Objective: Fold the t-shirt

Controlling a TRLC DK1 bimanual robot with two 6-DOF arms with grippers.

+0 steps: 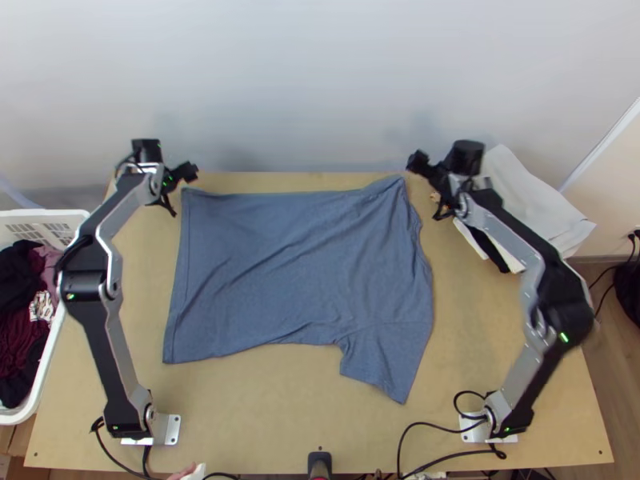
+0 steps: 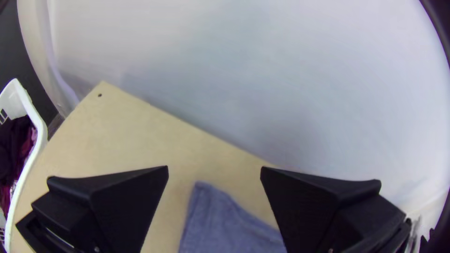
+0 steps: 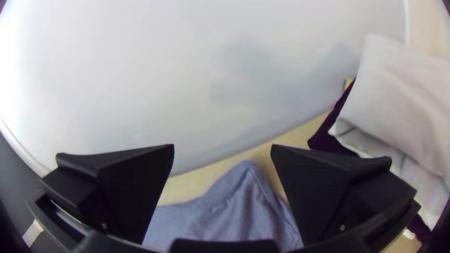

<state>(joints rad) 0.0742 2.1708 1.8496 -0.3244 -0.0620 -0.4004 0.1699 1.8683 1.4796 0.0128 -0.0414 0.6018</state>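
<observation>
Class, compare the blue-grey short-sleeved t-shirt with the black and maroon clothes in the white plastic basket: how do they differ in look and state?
The blue-grey t-shirt is one even colour; the black and maroon clothes mix dark shades.
The t-shirt lies spread, with slight wrinkles; the clothes are bunched in a heap.
The t-shirt rests on the wooden table; the clothes sit inside the basket.
Both are fabric.

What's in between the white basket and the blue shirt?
The top view shows the left arm and some bare table between the basket and the shirt.
</observation>
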